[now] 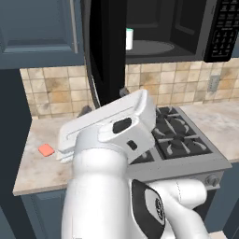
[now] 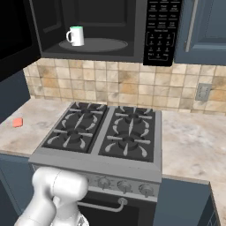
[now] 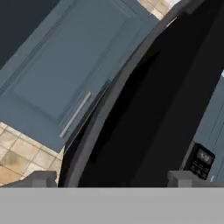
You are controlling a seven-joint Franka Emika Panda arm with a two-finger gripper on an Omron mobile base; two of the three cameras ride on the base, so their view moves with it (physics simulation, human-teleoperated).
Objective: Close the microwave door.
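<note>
Microwave door [image 1: 108, 51]: stood wide open, swung out to the left of the microwave [image 2: 95, 28], seen nearly edge-on in the left base view; glossy black panel, lower edge hanging in front of the tiled backsplash [image 1: 51, 91].
Door handle [image 3: 103, 118]: long curved dark bar, ran diagonally through the hand view, just beside the blue cabinet door [image 3: 61, 70].
Microwave: mounted above the stove [image 2: 103, 132]; dark cavity exposed, keypad strip [image 2: 161, 31] at its right end.
Mug [image 2: 76, 36]: white with a green rim, upright on the round plate [image 2: 95, 44] inside the microwave cavity, toward the left.
Pincer [image 3: 111, 178]: two dark fingertips [image 3: 41, 178] well apart at the bottom of the hand view, jaws spread, nothing between them; pointed at the door's black face, close to the handle. Contact with the door could not be told.
Arm [image 1: 112, 140]: white links rose in front of the stove, reaching up toward the door.
Cabinet door: blue, thin metal handle [image 3: 75, 114], left of the microwave door.
Tabletop [image 1: 39, 163]: beige marbled stone left of the stove.
Small red-orange block [image 1: 46, 150]: lay flat on the tabletop, left of the stove and well apart from it.
Wall outlet [image 2: 203, 92]: on the backsplash, right of the stove.
</note>
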